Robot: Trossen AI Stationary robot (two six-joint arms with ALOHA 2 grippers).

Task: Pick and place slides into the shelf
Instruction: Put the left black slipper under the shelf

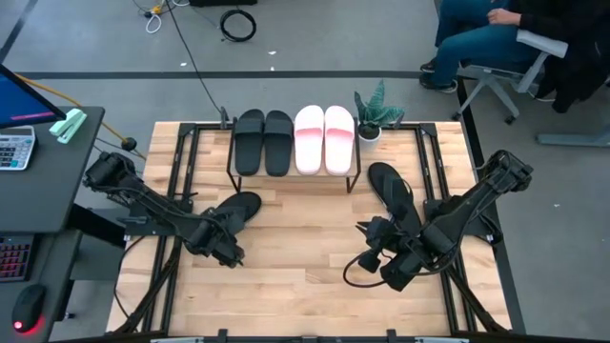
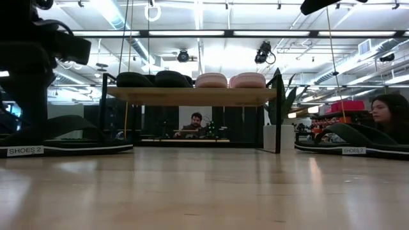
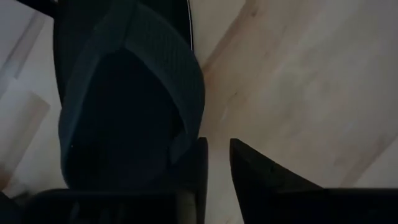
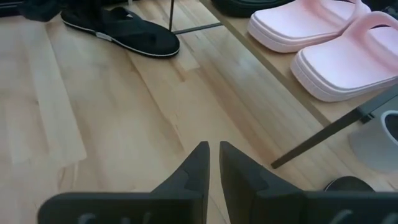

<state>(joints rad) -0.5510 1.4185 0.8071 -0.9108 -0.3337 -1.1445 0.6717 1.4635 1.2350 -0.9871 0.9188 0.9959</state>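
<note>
**Two pairs racked, two thong flip-flops on the table**

Pale butcher-block planks form the table [image 1: 286,286], which stands on a grey floor with cables; a seated person [image 1: 496,38] shows at the far edge. On the low rack with a light wooden top and thin black legs [image 1: 291,176] sit two black wide-strap slides [image 1: 264,141] and, to their right, two pale pink wide-strap slides [image 1: 324,138], all four side by side. A small potted green plant [image 1: 372,114] stands just beside the rack's right end.

One thin black thong flip-flop [image 1: 233,208] lies on the table in front of the rack's left end. The left gripper [image 1: 227,250] sits at its near end; in the left wrist view its fingers [image 3: 252,171] stand slightly apart, one finger touching the sandal's edge [image 3: 124,106], nothing held between them. The second thin black thong flip-flop [image 1: 396,195] lies right of the rack. The right gripper [image 1: 374,255] hangs near it over bare wood, fingers [image 4: 193,171] nearly together, grasping nothing.

In the low view, white sole-edge labels both read "SHOES 2" [image 2: 24,151].
</note>
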